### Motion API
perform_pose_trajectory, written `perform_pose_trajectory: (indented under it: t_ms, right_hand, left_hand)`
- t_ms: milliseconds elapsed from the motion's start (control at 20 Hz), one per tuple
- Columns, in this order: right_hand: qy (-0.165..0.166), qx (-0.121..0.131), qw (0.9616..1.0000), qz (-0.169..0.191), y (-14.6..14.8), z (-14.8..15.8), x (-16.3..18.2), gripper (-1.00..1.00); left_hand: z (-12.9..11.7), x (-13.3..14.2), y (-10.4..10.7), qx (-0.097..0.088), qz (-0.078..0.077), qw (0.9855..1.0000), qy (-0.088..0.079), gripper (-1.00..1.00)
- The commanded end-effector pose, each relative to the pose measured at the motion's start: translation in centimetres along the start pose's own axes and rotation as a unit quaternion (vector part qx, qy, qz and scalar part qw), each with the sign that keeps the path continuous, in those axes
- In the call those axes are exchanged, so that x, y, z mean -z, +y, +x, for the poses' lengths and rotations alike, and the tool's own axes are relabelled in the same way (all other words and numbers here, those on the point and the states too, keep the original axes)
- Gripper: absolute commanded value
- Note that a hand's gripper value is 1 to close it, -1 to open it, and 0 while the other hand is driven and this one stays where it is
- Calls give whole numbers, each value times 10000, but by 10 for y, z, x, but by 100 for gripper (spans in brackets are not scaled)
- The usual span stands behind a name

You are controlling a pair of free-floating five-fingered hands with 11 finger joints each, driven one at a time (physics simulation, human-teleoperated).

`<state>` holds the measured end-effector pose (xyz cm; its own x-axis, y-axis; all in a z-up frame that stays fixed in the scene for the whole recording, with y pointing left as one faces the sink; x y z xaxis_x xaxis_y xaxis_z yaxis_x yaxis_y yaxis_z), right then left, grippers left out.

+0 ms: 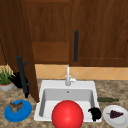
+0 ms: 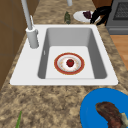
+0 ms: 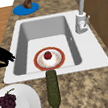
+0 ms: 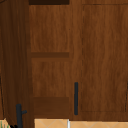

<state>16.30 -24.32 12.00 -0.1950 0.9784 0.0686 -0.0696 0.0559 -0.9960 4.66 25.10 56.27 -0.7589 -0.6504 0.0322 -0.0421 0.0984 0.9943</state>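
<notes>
The white plate (image 1: 109, 120) sits on the counter at the front right of the sink (image 1: 41, 110) and carries grapes (image 1: 115, 114). The right hand (image 1: 95, 113) hangs just beside it, over the sink's front right corner. Its fingers droop loosely and hold nothing, and it is apart from the plate. In the right side view this hand (image 3: 0, 58) points toward the basin from the counter edge.

Judgement: a reach to the plate should come from above. The hand should stay wide until it is past the rim, so that neither the rim nor the grapes are knocked. The bottle (image 1: 107, 99) lying behind the plate leaves little room on that side.

Inside the basin lies a red-rimmed plate (image 2: 58, 62) with a small red fruit (image 2: 70, 62) at its centre. A large red ball (image 1: 67, 115) shows at the sink's front edge. The faucet (image 1: 68, 77) stands at the back.

The left hand (image 1: 15, 79) is at the handle (image 1: 22, 75) of the open cabinet door (image 1: 15, 37). Whether it grips the handle cannot be told. A plant (image 1: 5, 76) stands to its left. A blue plate (image 1: 25, 113) with brown food (image 1: 15, 107) lies in front.
</notes>
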Motion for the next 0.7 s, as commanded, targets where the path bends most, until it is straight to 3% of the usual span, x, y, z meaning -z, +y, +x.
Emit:
perform_pose_trajectory:
  t_ms: [0,250,650]
  right_hand:
    - [0,0,10000,0,0,0,0,0]
    - [0,0,10000,0,0,0,0,0]
    - [0,0,10000,0,0,0,0,0]
  left_hand:
    - [11,24,15,161,-188,9997,-12,-100]
    - [16,42,6,179,-236,9993,242,-100]
    - [17,78,6,213,-173,9976,631,-100]
